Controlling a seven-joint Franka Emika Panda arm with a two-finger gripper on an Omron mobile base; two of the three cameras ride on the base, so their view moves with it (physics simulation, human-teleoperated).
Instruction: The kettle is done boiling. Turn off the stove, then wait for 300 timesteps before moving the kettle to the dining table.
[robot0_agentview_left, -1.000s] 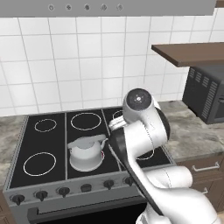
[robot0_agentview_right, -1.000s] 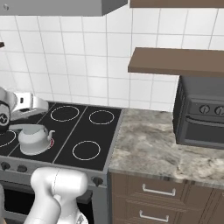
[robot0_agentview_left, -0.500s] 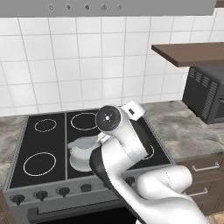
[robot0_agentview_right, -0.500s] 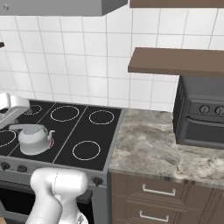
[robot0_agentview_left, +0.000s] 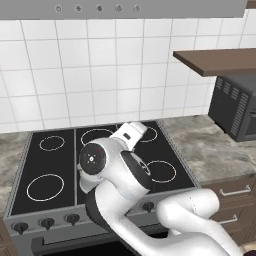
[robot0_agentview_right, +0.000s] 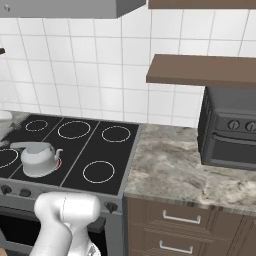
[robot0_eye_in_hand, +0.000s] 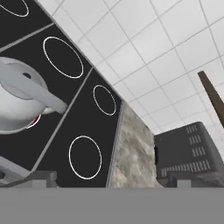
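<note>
Left base view. The white arm bends low across the middle of the stove (robot0_agentview_left: 55, 170), a black glass cooktop with white ring burners; small black knobs (robot0_agentview_left: 46, 222) line its grey steel front. A marble counter (robot0_agentview_left: 220, 150) runs to the right, bearing a dark grey toaster oven (robot0_agentview_left: 235, 105) under a brown shelf (robot0_agentview_left: 220, 60).

Right base view. The kettle (robot0_agentview_right: 37, 159), pale grey with an arched handle and short spout, sits upright on the front burner at the left of the cooktop; a red glow shows at its base on the spout side. The toaster oven (robot0_agentview_right: 227, 130) stands well apart on the counter (robot0_agentview_right: 175, 165), above brown drawers (robot0_agentview_right: 180, 220).

Hand view. The scene appears rolled. The kettle (robot0_eye_in_hand: 19, 103) lies at the left edge, with a red arc under it. The gripper (robot0_eye_in_hand: 109, 179) is seen at the bottom edge, its two fingertips (robot0_eye_in_hand: 41, 178) standing wide apart and holding nothing, away from the kettle.
</note>
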